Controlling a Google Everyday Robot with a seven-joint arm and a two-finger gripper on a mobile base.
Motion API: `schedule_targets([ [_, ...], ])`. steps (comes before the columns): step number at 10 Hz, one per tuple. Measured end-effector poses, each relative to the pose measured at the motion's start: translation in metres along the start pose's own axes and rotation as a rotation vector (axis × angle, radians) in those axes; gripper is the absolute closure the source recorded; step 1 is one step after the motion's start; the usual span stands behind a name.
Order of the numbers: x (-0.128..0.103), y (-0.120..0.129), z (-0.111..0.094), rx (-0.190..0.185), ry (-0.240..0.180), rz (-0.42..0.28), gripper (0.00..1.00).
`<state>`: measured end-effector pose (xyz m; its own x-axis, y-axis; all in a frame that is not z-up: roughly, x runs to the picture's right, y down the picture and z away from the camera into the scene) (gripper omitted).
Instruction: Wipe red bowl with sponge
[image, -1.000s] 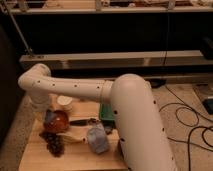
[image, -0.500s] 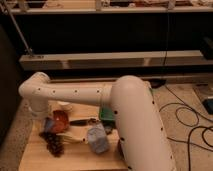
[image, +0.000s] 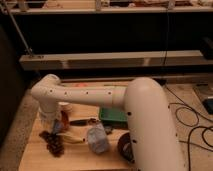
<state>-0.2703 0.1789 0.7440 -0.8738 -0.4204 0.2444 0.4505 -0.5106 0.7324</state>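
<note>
The red bowl (image: 64, 120) sits at the left of the wooden table (image: 75, 159), mostly hidden behind my arm. A green tray (image: 113, 116) lies flat near the table's middle, to the right of the bowl. My gripper (image: 52, 126) hangs from the white wrist (image: 48, 107) and reaches down at the bowl's left side, apart from the tray. The wrist covers most of the gripper.
A dark bunch like grapes (image: 54, 144) lies in front of the bowl. A crumpled clear bottle (image: 97, 139) lies mid-table, and a dark bowl (image: 125, 146) is beside my arm. A dark utensil (image: 82, 121) and a white cup (image: 65, 106) are near the bowl. Cables (image: 192, 125) trail on the floor at the right.
My arm's elbow and wrist have dropped lower, bringing the gripper down closer to the red bowl. The objects on the table have not moved.
</note>
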Motion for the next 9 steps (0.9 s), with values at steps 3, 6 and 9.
schedule_targets([
  [3,-0.007,0.012,0.002,-0.002,-0.021,0.036,0.96],
  [6,0.002,0.028,-0.001,-0.005,-0.031,0.049,0.96],
  [9,0.009,0.04,-0.012,-0.022,-0.035,0.053,0.96],
])
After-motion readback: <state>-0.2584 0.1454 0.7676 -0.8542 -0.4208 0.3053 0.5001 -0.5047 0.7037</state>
